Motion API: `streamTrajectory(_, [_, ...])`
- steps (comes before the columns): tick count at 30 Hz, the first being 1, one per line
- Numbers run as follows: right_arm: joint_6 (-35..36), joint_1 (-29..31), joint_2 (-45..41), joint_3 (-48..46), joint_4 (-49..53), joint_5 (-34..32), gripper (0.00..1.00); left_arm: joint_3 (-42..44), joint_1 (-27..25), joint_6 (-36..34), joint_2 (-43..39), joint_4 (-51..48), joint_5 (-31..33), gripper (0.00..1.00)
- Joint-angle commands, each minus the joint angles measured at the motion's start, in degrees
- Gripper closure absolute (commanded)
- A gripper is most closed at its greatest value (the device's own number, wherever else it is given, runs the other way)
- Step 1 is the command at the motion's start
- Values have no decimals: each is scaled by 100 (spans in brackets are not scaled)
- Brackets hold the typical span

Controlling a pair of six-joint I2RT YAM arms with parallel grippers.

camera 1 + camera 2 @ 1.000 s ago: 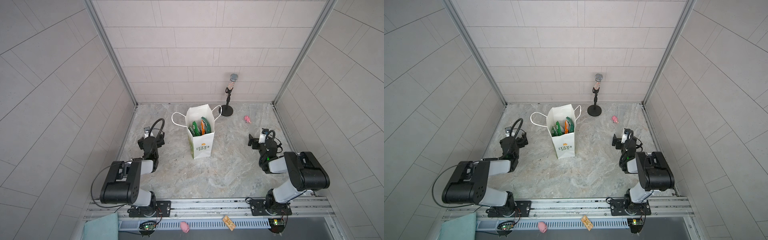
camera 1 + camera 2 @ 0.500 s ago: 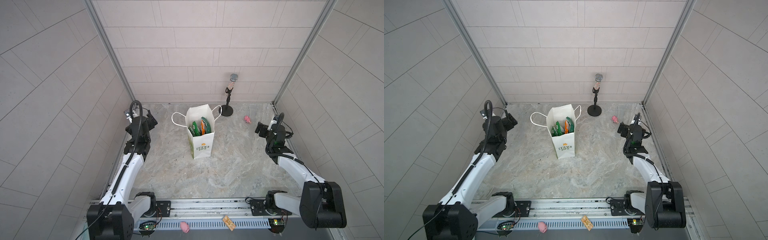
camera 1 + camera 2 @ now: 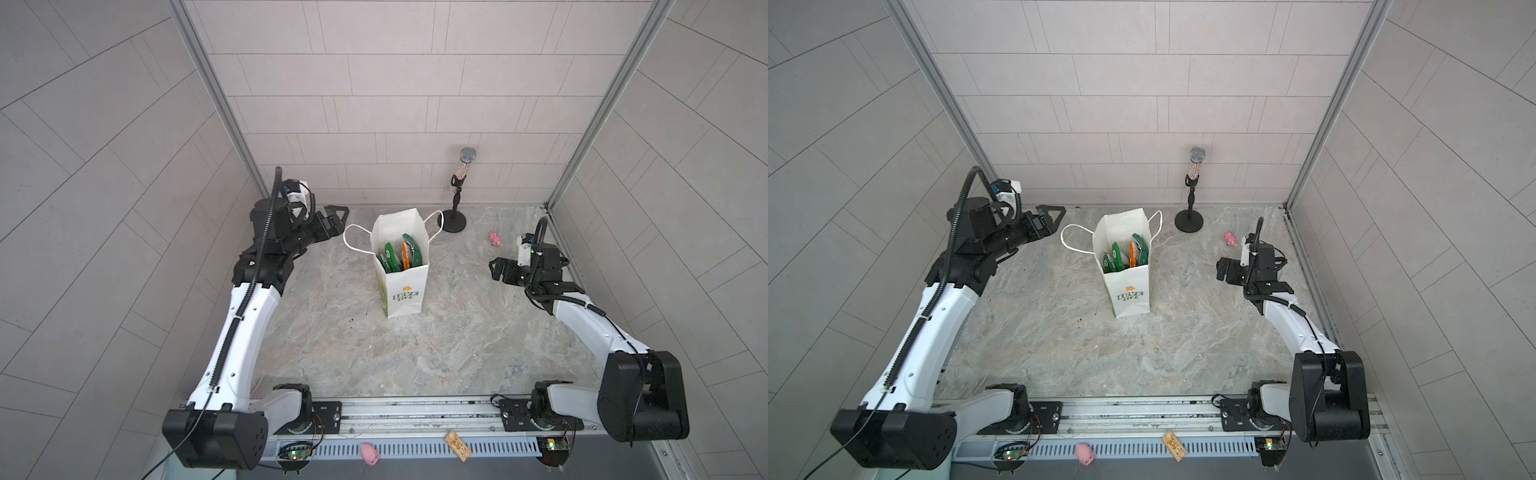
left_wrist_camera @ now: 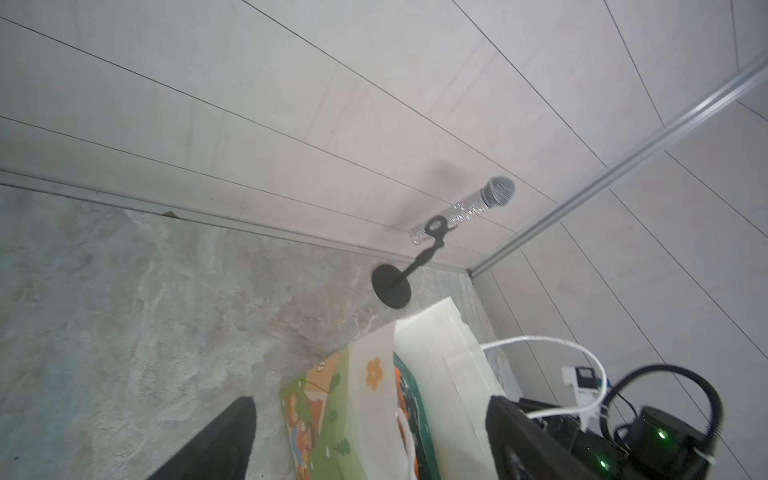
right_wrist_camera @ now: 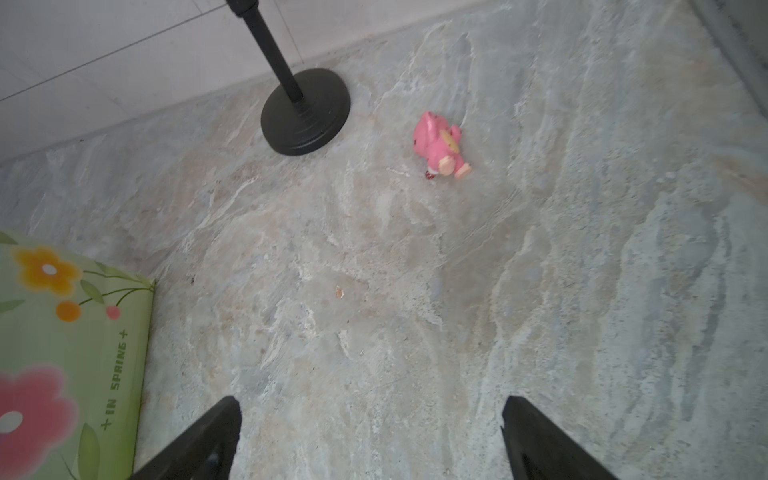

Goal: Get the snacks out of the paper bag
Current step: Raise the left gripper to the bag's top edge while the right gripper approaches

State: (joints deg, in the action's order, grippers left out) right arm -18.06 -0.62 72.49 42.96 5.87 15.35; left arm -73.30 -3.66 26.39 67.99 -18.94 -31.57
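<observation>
We judged the task to be at its opening reach, with nothing yet lifted out. The paper bag [image 3: 402, 291] stood upright near the middle of the table [image 3: 436, 345] with its mouth open. The snacks [image 3: 398, 257] were all inside it, green and orange packets standing on edge with their tops just below the rim.

Our left gripper [image 3: 336, 217] hung above the table beside the bag, near the looping cord handle [image 3: 353, 243] but touching neither. In the left wrist view its two fingers [image 4: 232, 440] stood spread wide with nothing between them, and the bag lay ahead of them. Our right gripper [image 3: 498, 270] was well apart from the bag on the other side. It too was spread and empty, and it pointed at bare table near the pink toy [image 3: 494, 238] and the microphone stand [image 3: 454, 220].

For the next move, we thought the left gripper had to rise over the rim, clear the handle, and come down into the mouth to pinch the top edge of one packet. The bag looked light and tall, so we judged a sideways nudge might tip it. Steadying it with the right gripper seemed wise.
</observation>
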Motion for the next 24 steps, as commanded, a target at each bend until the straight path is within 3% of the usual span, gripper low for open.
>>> streamTrajectory(1, [-27, 134, 37, 176, 307, 174, 1, -275, -154, -98, 74, -385, -512, 14])
streamTrajectory(7, [-63, 275, 20, 222, 372, 187, 1, -435, -414, -492, 212, -1176, 408, 25])
streamTrajectory(12, [-93, 477, 126, 117, 176, 419, 1, -504, -565, -590, 359, -1383, 495, 31])
streamTrajectory(15, [-122, 615, 202, 85, 101, 476, 1, -504, -608, -582, 420, -1408, 475, 44])
streamTrajectory(19, [-170, 860, 365, 72, 25, 524, 1, -610, -636, -609, 485, -1466, 452, 88])
streamTrajectory(20, [-204, 928, 434, 57, -32, 574, 1, -666, -631, -630, 495, -1487, 450, 95])
streamTrajectory(21, [-234, 1000, 496, 63, -81, 608, 2, -719, -632, -659, 496, -1511, 466, 100])
streamTrajectory(24, [-357, 1319, 718, 102, -256, 661, 5, -935, -631, -821, 570, -1619, 550, 100])
